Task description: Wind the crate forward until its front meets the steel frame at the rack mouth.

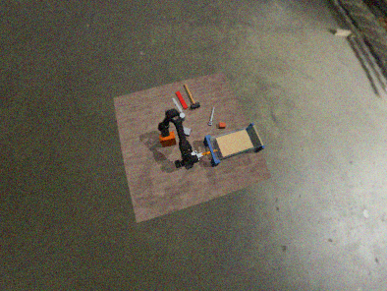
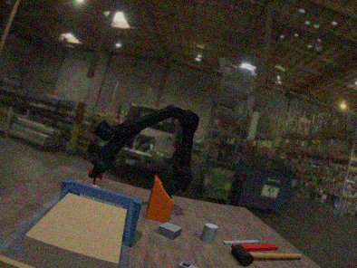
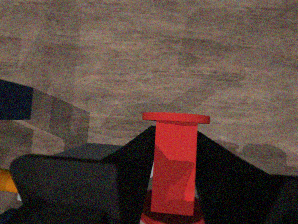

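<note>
My gripper (image 3: 171, 132) (image 1: 189, 160) (image 2: 95, 173) is shut on the red winch handle (image 3: 174, 170) (image 2: 94, 177), gripping its upright knob with the flat cap on top. In the top view the white winch (image 1: 196, 154) sits just right of the gripper, and an orange strap (image 1: 207, 153) (image 3: 4, 181) runs from it to the blue rack frame (image 1: 210, 147) (image 2: 132, 218). The tan crate (image 1: 235, 142) (image 2: 77, 225) lies flat inside the rack. The winch is hidden in the wrist view, where the brown bench (image 3: 150, 60) shows behind the handle, with bits of the rack and strap at the left.
Behind the arm lie a red bar (image 1: 181, 99) (image 2: 259, 247), a hammer (image 1: 191, 97) (image 2: 254, 256), a grey bar (image 1: 176, 104) (image 2: 240, 242), a thin metal tool (image 1: 211, 115) and a small orange block (image 1: 222, 125). An orange wedge (image 2: 159, 205), a grey block (image 2: 170, 230) and a grey cylinder (image 2: 208, 233) stand beside the rack.
</note>
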### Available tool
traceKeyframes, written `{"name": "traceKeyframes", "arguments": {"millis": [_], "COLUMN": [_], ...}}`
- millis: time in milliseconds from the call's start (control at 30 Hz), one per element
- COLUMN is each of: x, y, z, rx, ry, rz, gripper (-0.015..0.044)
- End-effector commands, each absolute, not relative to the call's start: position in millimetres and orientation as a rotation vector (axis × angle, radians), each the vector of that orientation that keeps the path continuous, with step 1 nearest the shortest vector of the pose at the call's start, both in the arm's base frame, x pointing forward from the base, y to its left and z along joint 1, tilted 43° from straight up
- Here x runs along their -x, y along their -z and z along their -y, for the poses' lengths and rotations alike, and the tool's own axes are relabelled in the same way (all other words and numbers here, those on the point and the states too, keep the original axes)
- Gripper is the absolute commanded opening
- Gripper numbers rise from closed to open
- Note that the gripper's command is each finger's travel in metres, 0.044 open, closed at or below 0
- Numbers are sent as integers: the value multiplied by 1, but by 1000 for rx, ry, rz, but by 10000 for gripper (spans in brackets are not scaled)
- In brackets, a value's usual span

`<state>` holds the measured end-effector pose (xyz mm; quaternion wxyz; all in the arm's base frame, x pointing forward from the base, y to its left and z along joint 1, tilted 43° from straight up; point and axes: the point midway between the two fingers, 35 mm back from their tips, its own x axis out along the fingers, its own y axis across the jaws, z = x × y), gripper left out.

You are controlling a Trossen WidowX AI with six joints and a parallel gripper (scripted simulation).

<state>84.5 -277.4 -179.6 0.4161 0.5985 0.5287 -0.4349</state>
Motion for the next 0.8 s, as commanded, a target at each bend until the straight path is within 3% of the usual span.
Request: {"name": "traceKeyframes", "arguments": {"millis": [0,767], "x": [-93,-123], "y": [186,196], "z": [282,299], "rx": [-1512,-1512], "ry": [1083,1081], "rz": [-1313,-1310], "gripper": [0,0]}}
